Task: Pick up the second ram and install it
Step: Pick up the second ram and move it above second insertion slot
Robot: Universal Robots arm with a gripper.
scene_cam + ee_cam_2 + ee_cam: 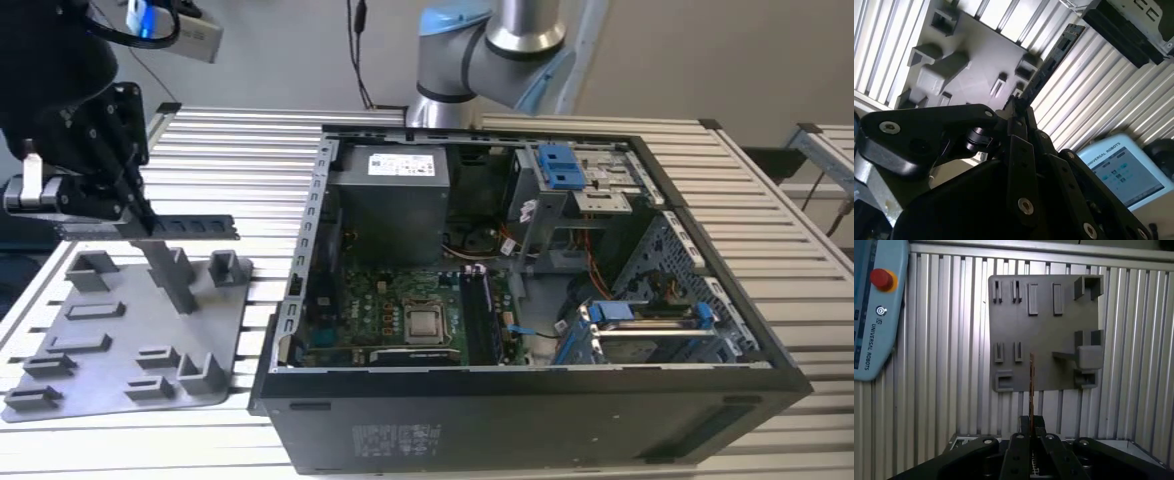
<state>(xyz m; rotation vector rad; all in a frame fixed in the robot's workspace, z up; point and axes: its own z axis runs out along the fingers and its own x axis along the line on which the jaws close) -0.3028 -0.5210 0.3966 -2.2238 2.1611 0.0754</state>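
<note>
Big ribbed silver metal surface carrying everything. Open black computer case lying on side, so insides facing up for work. Flat grey plastic tray with posts sitting beside case, on exterior view's left. Black claw hanging over tray, clenching thin dark second ram near its middle, likely leaving long edge free for slot. Stick pointing toward case, well apart from it, not yet in.

thin dark second ram, level, aloft above grey tray
</note>
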